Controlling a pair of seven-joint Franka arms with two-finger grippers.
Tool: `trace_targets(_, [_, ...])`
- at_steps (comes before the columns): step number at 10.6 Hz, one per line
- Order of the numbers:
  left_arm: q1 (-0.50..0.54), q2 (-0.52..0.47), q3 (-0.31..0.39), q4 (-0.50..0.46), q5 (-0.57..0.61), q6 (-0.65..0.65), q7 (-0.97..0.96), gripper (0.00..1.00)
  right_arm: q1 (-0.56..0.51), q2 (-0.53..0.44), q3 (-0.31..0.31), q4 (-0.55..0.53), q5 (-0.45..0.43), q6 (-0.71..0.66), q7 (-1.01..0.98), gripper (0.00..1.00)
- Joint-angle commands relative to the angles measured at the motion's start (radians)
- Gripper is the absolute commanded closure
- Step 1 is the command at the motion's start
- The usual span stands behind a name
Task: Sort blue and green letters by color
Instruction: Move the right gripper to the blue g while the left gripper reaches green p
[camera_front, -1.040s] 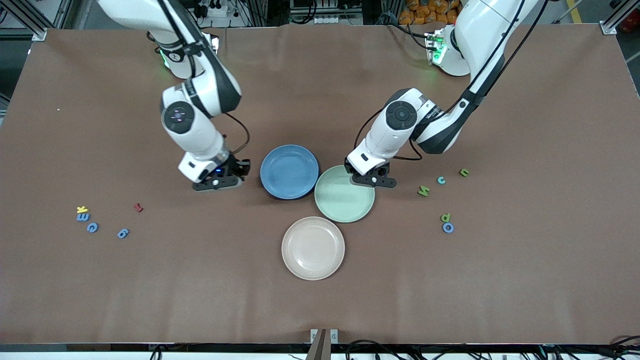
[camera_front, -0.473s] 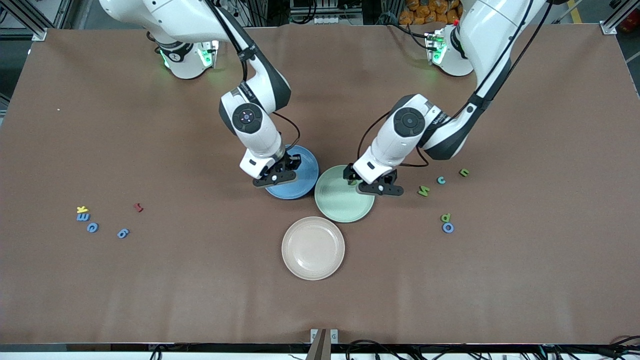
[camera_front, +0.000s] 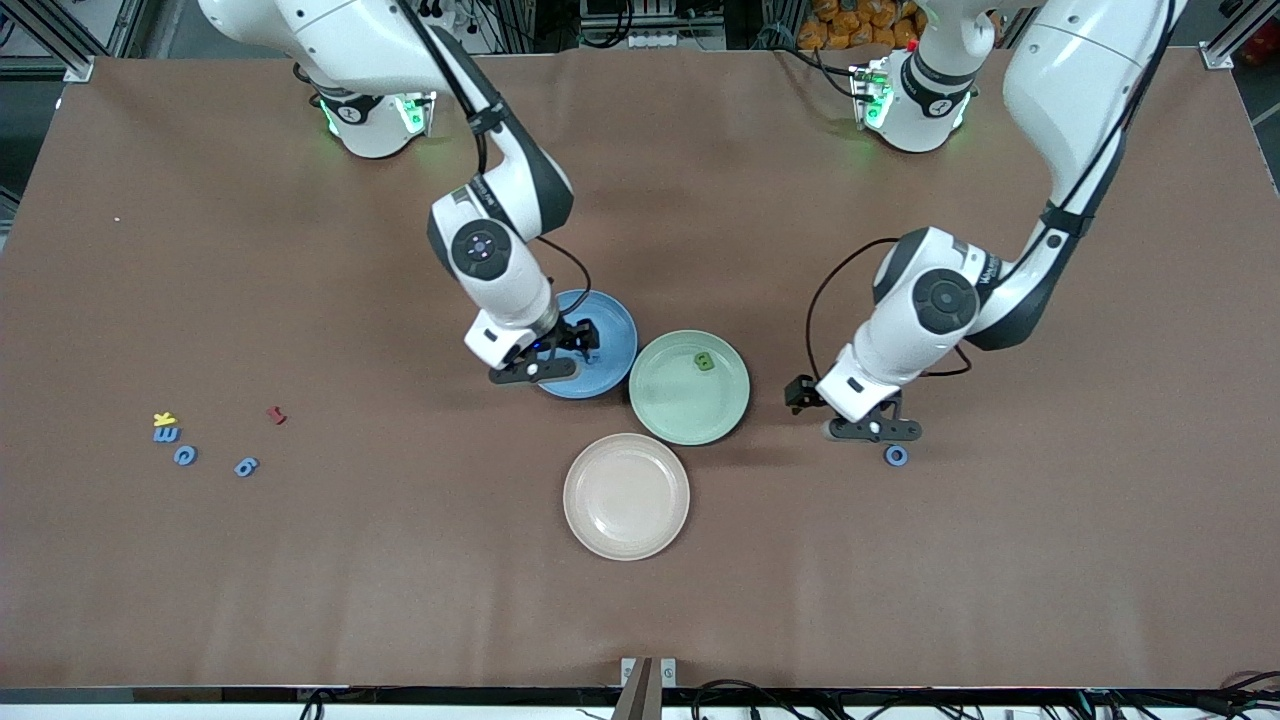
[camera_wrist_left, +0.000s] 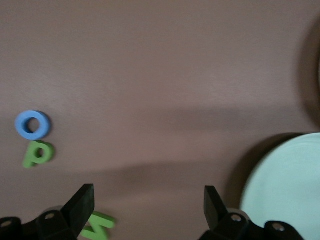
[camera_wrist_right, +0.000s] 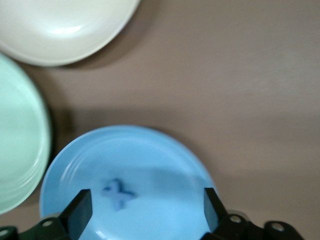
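The open, empty left gripper (camera_front: 858, 417) hangs just beside the green letters (camera_wrist_left: 37, 154); the right gripper (camera_front: 548, 357), open, is over the blue plate (camera_front: 612, 330).

Left gripper (camera_wrist_left: 145, 205) open over bare table (camera_wrist_left: 160, 75). Blue O (camera_wrist_left: 32, 124) touching green P (camera_wrist_left: 37, 154), off to one finger's side; green letter (camera_wrist_left: 98, 226) beside that finger; green plate (camera_wrist_left: 287, 185) past the other.

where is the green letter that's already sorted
In the front view, one green letter lies in the green plate, beside the blue plate and farther from the camera than the beige plate.
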Motion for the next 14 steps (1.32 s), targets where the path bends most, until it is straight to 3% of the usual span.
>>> trace_targets(1, [0.043, 0.007, 0.025, -0.009, 0.110, -0.012, 0.077, 0.04, -0.170, -0.065, 0.004, 0.007, 0.011, -0.084, -0.008, 0.00])
trace_targets(4, [0.133, 0.063, 0.025, 0.005, 0.115, -0.009, 0.320, 0.06, -0.268, -0.061, -0.082, 0.036, 0.013, -0.090, -0.038, 0.00])
trace_targets(7, [0.166, 0.118, 0.025, 0.034, 0.115, -0.008, 0.491, 0.16, -0.339, -0.006, -0.221, 0.109, 0.017, -0.113, -0.021, 0.00])
trace_targets(11, [0.154, 0.158, 0.025, 0.045, 0.115, -0.001, 0.496, 0.27, -0.486, 0.162, -0.234, 0.284, 0.017, -0.116, 0.105, 0.00])
trace_targets(14, [0.154, 0.166, 0.025, 0.046, 0.136, -0.001, 0.496, 0.35, -0.578, 0.214, -0.231, 0.344, 0.022, -0.167, 0.082, 0.00])
